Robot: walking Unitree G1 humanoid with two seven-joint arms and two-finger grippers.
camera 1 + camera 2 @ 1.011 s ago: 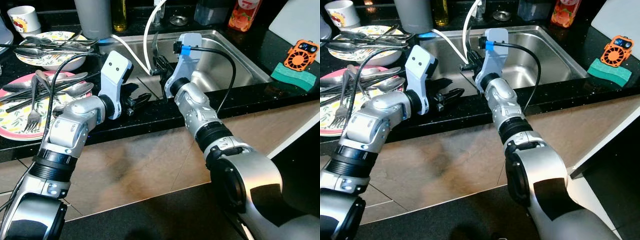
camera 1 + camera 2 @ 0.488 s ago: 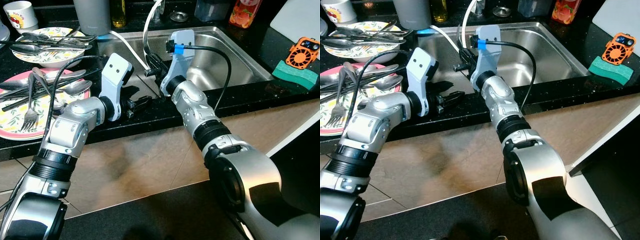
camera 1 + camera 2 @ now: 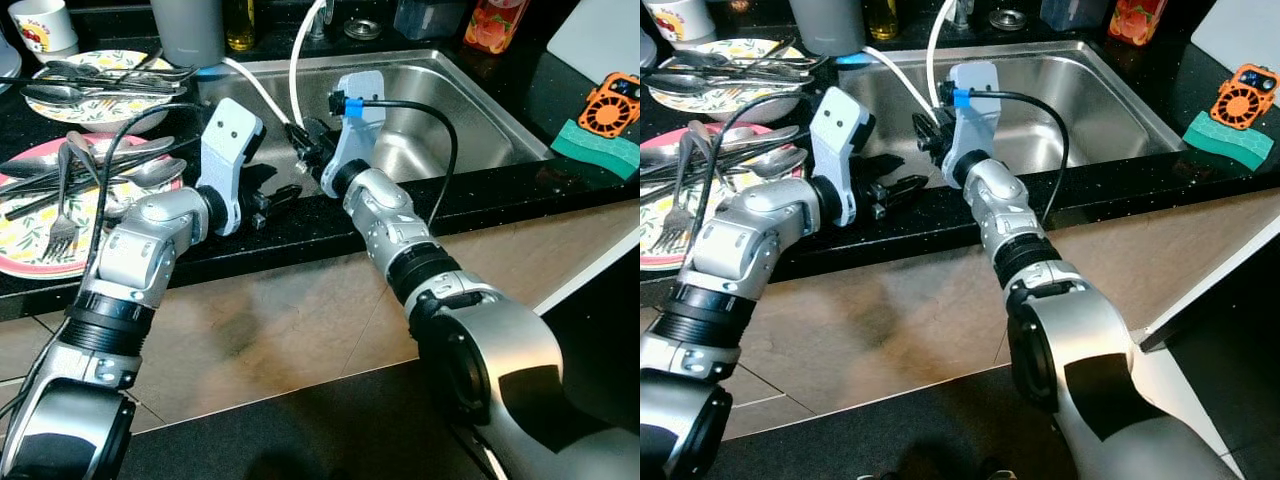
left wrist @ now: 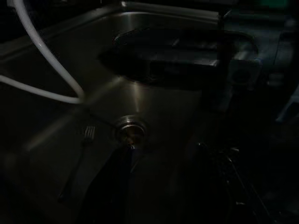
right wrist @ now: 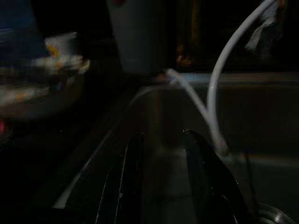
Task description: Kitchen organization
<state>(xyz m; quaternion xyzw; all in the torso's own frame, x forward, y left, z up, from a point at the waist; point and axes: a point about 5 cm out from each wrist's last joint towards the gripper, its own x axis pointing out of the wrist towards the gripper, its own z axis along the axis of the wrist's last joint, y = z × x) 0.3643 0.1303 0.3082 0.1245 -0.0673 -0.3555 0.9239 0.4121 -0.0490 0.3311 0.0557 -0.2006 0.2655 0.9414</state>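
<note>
My right gripper (image 3: 303,140) reaches over the left part of the steel sink (image 3: 470,110), beside the white hose (image 3: 255,85). In the right wrist view its two black fingers (image 5: 133,177) stand apart with bare steel between them, so it is open and holds nothing. My left gripper (image 3: 280,198) is open and hovers over the black counter edge at the sink's front left corner, pointing into the sink. The dark left wrist view makes out a fork (image 4: 77,163) lying on the sink floor beside the drain (image 4: 131,130).
On the counter to the left, a pink plate (image 3: 30,225) and a flowered plate (image 3: 90,75) carry several forks and spoons. A mug (image 3: 35,25), a grey cup (image 3: 190,25) and bottles stand behind. A green sponge (image 3: 600,150) and an orange gadget (image 3: 615,100) lie at the right.
My right gripper has moved left and down toward the sink's left side. The fork that stuck up from its fingers a second ago is no longer in them. The left arm has barely moved.
</note>
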